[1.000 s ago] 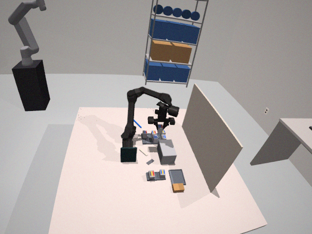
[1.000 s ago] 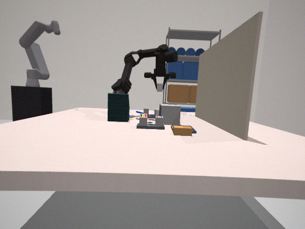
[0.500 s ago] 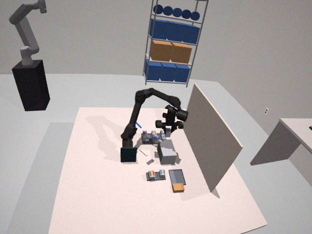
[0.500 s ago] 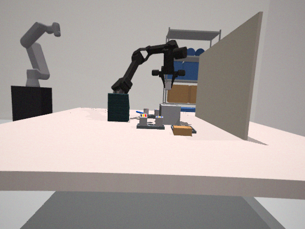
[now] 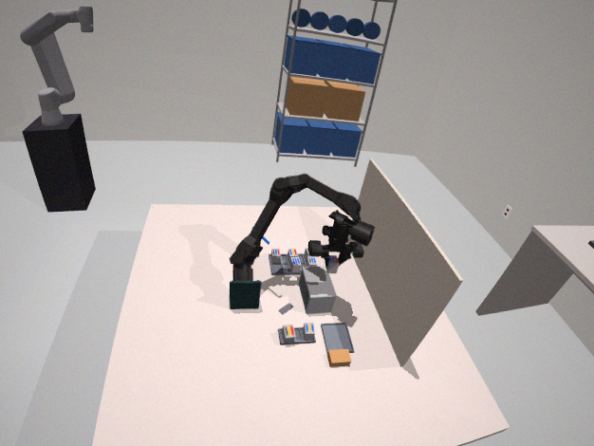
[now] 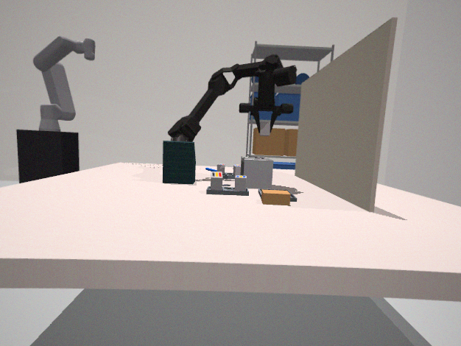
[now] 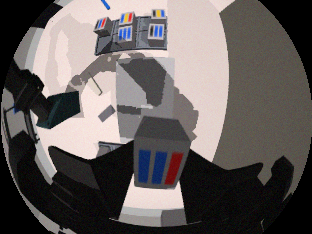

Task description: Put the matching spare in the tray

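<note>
My gripper [image 5: 332,263] [image 6: 264,131] [image 7: 158,144] is shut on a grey block [image 5: 333,262] [image 6: 264,127] [image 7: 159,167] with two blue stripes and one red. It holds the block in the air, high above the table, behind the tray. The flat grey tray [image 5: 338,336] [image 6: 293,197] has no block inside its visible part. A back rack [image 5: 282,269] [image 7: 111,46] bears several striped grey blocks. A front rack [image 5: 298,339] [image 6: 227,192] bears two: one with red and yellow stripes [image 5: 288,332], one with blue and yellow [image 5: 308,330]. No code on a back is readable.
A large grey box [image 5: 319,293] [image 6: 257,173] [image 7: 127,122] stands between the back rack and the tray. An orange block [image 5: 340,358] [image 6: 275,197] lies at the tray's near end. A tall panel [image 5: 407,269] [image 6: 342,122] [image 7: 270,100] stands on the right. A small grey plate [image 5: 286,308] [image 7: 106,113] lies left of the box.
</note>
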Controlling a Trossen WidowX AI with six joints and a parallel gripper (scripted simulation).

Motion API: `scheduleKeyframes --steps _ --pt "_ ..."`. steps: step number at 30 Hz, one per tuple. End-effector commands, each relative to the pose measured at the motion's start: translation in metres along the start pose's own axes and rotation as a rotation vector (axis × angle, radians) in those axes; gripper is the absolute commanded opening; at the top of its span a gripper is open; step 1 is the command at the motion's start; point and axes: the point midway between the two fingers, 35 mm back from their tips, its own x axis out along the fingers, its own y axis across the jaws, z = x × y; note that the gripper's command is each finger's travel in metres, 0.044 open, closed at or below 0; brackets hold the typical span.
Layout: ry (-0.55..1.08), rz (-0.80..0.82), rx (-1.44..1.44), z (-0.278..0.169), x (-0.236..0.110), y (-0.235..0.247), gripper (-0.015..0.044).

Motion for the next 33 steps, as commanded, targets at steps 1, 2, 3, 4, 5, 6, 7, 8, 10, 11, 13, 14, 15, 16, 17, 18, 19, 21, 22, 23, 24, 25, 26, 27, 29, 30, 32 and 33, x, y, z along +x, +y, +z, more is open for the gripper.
scheduleKeyframes --steps 1,2,3,4,5,6,7,8,10,11,13,14,15,16,17,18,19,21,22,23,24,25,26,27,29,30,32,33 --pt "0.004 -0.004 -0.005 -0.02 0.0 -0.008 0.0" --pt "0.004 -0.003 -0.005 -0.024 0.0 -0.01 0.0" --pt "0.003 -0.003 -0.006 -0.029 0.001 -0.012 0.0" --pt "0.003 -0.002 -0.006 -0.033 0.002 -0.014 0.0" --pt "0.003 -0.002 -0.006 -0.038 0.003 -0.015 0.0" --pt "0.002 -0.001 -0.007 -0.042 0.003 -0.017 0.0" --pt "0.002 -0.001 -0.007 -0.047 0.004 -0.019 0.0" --pt "0.001 0.0 -0.008 -0.052 0.005 -0.02 0.0" --pt "0.0 0.001 -0.009 -0.061 0.007 -0.023 0.0" --pt "0.0 0.001 -0.009 -0.066 0.008 -0.024 0.0" --pt "-0.001 0.002 -0.01 -0.075 0.011 -0.026 0.0" --pt "-0.002 0.003 -0.011 -0.08 0.012 -0.028 0.0" --pt "-0.002 0.004 -0.011 -0.085 0.013 -0.029 0.0" --pt "-0.003 0.004 -0.012 -0.089 0.014 -0.03 0.0" --pt "-0.004 0.005 -0.012 -0.094 0.016 -0.031 0.0" --pt "-0.004 0.005 -0.013 -0.099 0.017 -0.031 0.0" --pt "-0.005 0.006 -0.013 -0.104 0.019 -0.032 0.0" --pt "-0.006 0.007 -0.014 -0.114 0.022 -0.033 0.0" --pt "-0.006 0.009 -0.008 -0.119 0.023 -0.034 0.0" --pt "-0.005 0.01 -0.003 -0.123 0.025 -0.034 0.0" --pt "-0.005 0.012 0.001 -0.128 0.027 -0.034 0.0" --pt "-0.005 0.013 0.004 -0.133 0.029 -0.034 0.0" --pt "-0.005 0.014 0.007 -0.138 0.03 -0.035 0.0" --pt "-0.006 0.015 0.008 -0.143 0.032 -0.035 0.0" --pt "-0.007 0.016 0.006 -0.151 0.036 -0.035 0.0" --pt "-0.009 0.015 0.003 -0.155 0.037 -0.035 0.0" --pt "-0.012 0.015 -0.006 -0.163 0.041 -0.036 0.0" --pt "-0.014 0.014 -0.012 -0.168 0.043 -0.036 0.0"
